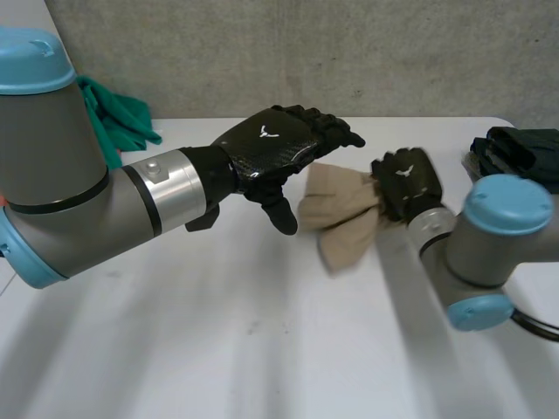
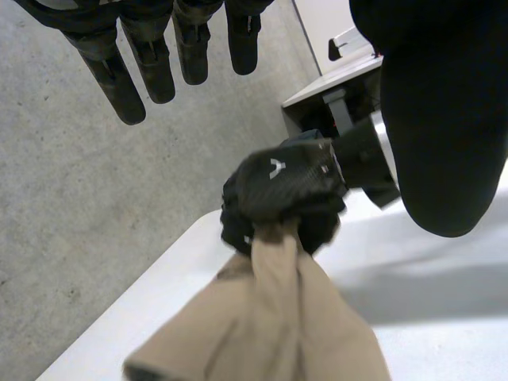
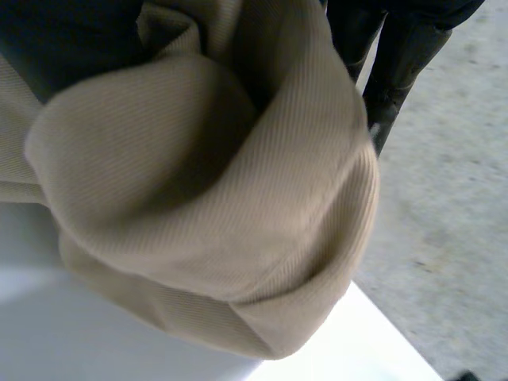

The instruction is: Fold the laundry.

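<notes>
Trouble brewing: right hand [image 1: 406,182] clutches the tan cloth [image 1: 341,214] by one bunched end, dangling near the far edge of the table [image 1: 262,349], while left hand [image 1: 275,144] hovers open beside it. Blind grab likely twists it worse or knocks it overboard.

The head camera sits high between and behind the arms. It looks down and forward across the table [image 1: 218,349] toward the wall [image 1: 349,52], and takes in both the left hand [image 1: 279,144] and the right hand [image 1: 406,183].

The left wrist camera looks along its own straight fingers [image 2: 155,67] at the right hand [image 2: 278,194] clutching the cloth [image 2: 270,317] just beyond them.

The right wrist camera is nearest of all, right against that cloth [image 3: 214,198] under its own palm.

All three views share the cloth and the table beside it.
</notes>
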